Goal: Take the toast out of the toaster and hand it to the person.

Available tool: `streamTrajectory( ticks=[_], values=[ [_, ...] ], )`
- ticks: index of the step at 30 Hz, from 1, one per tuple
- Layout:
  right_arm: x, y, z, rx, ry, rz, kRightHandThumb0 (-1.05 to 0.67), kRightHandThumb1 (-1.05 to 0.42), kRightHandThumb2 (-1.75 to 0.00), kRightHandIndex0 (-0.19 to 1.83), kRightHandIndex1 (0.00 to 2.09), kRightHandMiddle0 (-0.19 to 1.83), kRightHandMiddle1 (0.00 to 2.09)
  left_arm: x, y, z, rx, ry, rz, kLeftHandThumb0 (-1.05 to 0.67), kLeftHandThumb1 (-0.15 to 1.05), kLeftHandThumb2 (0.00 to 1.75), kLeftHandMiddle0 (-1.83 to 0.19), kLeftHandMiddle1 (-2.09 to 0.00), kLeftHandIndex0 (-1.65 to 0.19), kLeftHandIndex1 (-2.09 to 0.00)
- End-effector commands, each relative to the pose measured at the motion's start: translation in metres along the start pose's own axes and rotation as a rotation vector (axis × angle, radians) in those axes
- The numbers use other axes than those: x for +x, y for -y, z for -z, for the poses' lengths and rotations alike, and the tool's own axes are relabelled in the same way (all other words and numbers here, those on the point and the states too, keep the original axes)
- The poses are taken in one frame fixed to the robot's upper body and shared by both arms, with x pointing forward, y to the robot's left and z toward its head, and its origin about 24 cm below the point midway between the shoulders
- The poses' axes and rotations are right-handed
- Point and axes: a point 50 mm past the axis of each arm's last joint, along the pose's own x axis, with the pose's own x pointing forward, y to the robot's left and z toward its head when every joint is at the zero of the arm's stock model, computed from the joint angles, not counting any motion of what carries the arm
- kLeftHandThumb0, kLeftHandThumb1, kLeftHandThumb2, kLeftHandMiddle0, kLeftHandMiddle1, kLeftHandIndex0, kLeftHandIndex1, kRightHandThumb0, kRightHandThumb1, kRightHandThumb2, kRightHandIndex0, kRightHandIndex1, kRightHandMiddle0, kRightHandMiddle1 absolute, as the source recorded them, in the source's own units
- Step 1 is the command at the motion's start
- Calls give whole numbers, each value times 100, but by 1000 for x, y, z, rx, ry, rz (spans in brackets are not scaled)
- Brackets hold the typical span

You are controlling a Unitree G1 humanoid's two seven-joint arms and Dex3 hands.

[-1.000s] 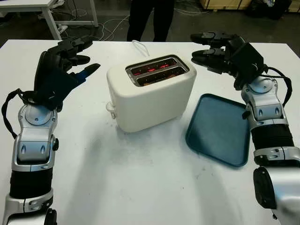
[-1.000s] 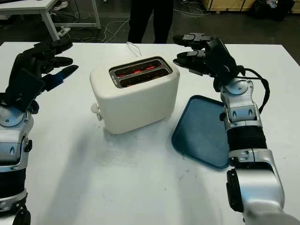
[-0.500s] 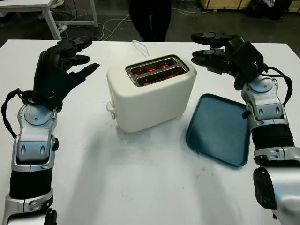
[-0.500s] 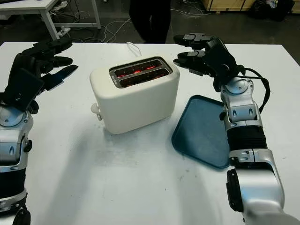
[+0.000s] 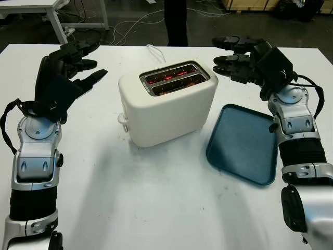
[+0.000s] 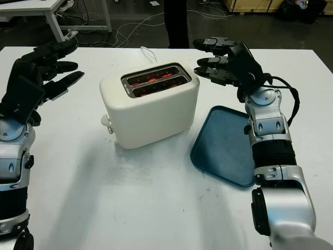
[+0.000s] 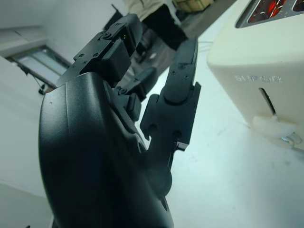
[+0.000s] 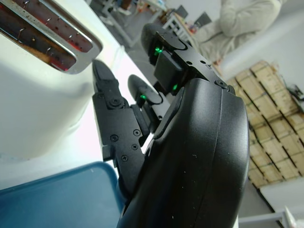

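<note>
A cream two-slot toaster (image 5: 169,104) stands in the middle of the white table, its slots (image 5: 174,78) glowing red inside; toast sits low in the nearer slot, hard to make out. Its lever (image 5: 123,121) points toward the front left. My left hand (image 5: 78,65) hovers open to the left of the toaster, a short way off. Close to the toaster's far right corner, my right hand (image 5: 231,54) hovers open above the table. A person (image 5: 177,21) in dark trousers stands behind the table's far edge.
A dark blue tray (image 5: 243,143) lies to the right of the toaster, under my right forearm. The toaster's white cord (image 5: 154,52) trails off the back of the table. A white desk (image 5: 52,10) and floor cables are beyond the table.
The person behind the table has stepped to the right. My left hand has barely moved; the right hand has barely moved either.
</note>
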Motion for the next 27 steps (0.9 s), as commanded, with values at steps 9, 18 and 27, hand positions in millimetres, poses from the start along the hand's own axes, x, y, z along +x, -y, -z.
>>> streamTrajectory(
  ticks=[9, 18, 27],
  values=[
    [-2, 1, 3, -10, 15, 13, 27, -92, -27, 70, 23, 72, 1, -2, 0, 5, -1, -5, 23, 2, 89, 13, -38, -68, -60, -4],
    [-1, 5, 4, -34, 33, 46, 11, -90, -10, 75, 24, 76, 2, -3, -1, 5, -15, -4, -4, -12, 88, 9, -44, -70, -65, -6],
    [0, 8, 7, -17, 37, 50, -12, -89, -2, 85, 28, 81, 4, -3, 0, 6, -11, -5, 5, -18, 90, 6, -48, -71, -67, -7]
  ],
)
